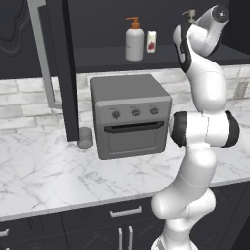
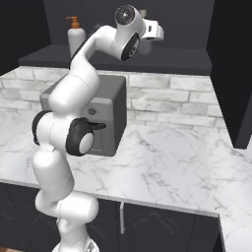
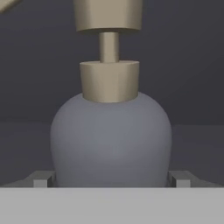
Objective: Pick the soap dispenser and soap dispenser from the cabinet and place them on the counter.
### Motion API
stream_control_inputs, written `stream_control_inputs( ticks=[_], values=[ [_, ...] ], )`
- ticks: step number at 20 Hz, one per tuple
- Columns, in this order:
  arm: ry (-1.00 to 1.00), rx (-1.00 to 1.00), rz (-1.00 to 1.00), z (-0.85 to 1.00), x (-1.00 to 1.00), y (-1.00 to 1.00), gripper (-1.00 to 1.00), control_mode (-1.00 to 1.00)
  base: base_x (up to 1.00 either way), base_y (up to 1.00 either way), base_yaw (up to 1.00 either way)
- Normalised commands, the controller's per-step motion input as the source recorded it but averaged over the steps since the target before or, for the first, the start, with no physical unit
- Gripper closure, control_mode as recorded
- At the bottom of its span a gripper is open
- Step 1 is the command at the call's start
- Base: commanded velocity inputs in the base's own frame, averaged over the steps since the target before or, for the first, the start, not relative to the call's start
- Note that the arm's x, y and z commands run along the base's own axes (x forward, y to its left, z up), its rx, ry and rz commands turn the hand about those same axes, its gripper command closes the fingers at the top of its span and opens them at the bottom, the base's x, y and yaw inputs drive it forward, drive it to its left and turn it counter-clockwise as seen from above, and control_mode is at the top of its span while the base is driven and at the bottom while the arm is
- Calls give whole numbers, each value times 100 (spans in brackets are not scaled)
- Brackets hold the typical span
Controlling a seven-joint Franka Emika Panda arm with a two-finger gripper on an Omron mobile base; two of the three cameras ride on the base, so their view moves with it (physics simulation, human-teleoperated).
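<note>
Grey soap dispenser [image 3: 111, 140], rounded matte body with tan pump, sits between the gripper [image 3: 112, 179] fingertips at 9 and 3 o'clock, jaws wide, contact unclear.

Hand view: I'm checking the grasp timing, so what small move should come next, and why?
Probably close the jaws. The dark grey soap dispenser sits centred between the two fingertips, its body reaching both of them, with the tan pump straight above. The jaws look open, one on each side of the bottle, so squeezing before lifting it off the cabinet shelf seems right.
</note>
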Motion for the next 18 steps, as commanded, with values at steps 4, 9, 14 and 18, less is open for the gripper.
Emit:
stream_control_inputs(
  ticks=[4,9,14,18],
  values=[
    [-9,0,1,0,-57,-1,100,-100,0,0,0],
    [-11,0,3,0,-75,0,100,-100,0,0,0],
    [-12,0,4,-3,-83,-1,100,-100,0,0,0],
    [-10,0,5,-8,-85,-1,100,-100,0,0,0]
  ],
)
